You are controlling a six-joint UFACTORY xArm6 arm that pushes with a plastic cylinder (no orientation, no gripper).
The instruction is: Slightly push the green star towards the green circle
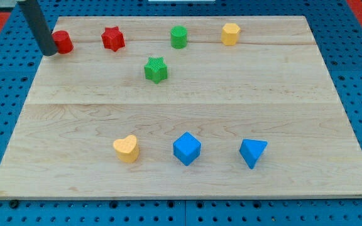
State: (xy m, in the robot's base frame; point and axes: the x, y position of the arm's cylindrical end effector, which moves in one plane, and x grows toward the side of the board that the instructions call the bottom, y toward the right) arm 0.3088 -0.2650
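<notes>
The green star (156,69) lies in the upper middle of the wooden board (181,119). The green circle (179,36) stands up and to the right of it, a short gap apart. My tip (49,52) is at the board's upper left corner, touching or just beside the red circle (62,41), far to the left of the green star.
A red star (112,38) sits between the red circle and the green circle. A yellow hexagon (230,34) is at the top right. Near the view's bottom lie a yellow heart (126,149), a blue cube (186,148) and a blue triangle (252,152).
</notes>
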